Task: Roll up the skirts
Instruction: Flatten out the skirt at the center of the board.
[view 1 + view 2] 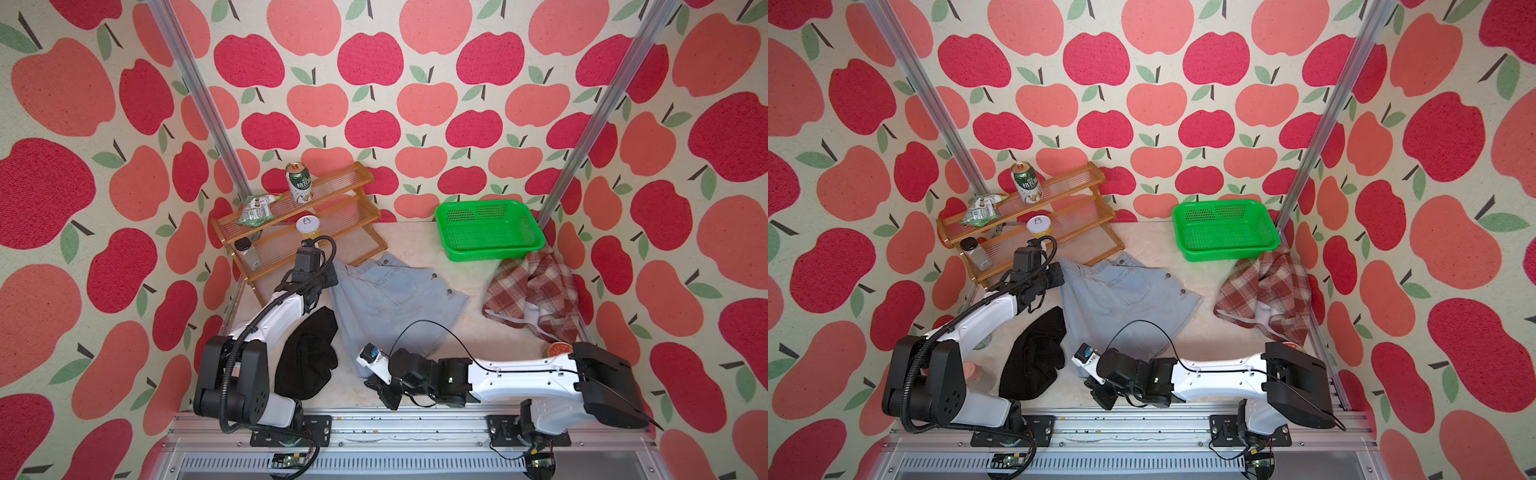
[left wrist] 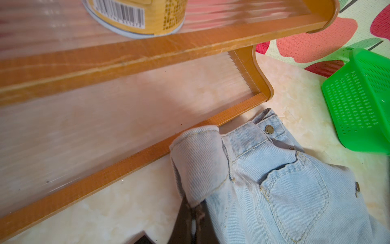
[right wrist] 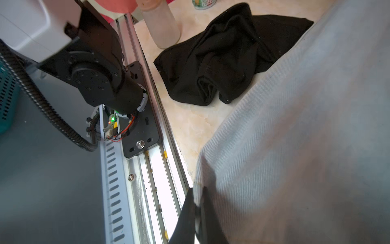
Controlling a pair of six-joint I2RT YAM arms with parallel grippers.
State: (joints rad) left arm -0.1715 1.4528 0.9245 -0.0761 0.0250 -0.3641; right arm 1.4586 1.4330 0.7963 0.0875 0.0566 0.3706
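Showing only dark jaw tips, each wrist view cuts off its gripper: the left gripper (image 2: 195, 213) is clamped on a folded waistband corner of the denim skirt (image 1: 390, 307), the right gripper (image 3: 197, 208) on its hem. A pale marbled table (image 1: 419, 239) sits within apple-print walls (image 1: 415, 104). Black skirt (image 1: 307, 357) and plaid skirt (image 1: 536, 291) lie crumpled either side, the latter touching a green basket (image 1: 536, 235).

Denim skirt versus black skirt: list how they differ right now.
The denim skirt is light blue with metal buttons; the black skirt is plain. The denim lies spread out, both grippers' jaws shut on its edges; the black sits bunched and untouched. Neither is rolled yet, and both lie on the table.
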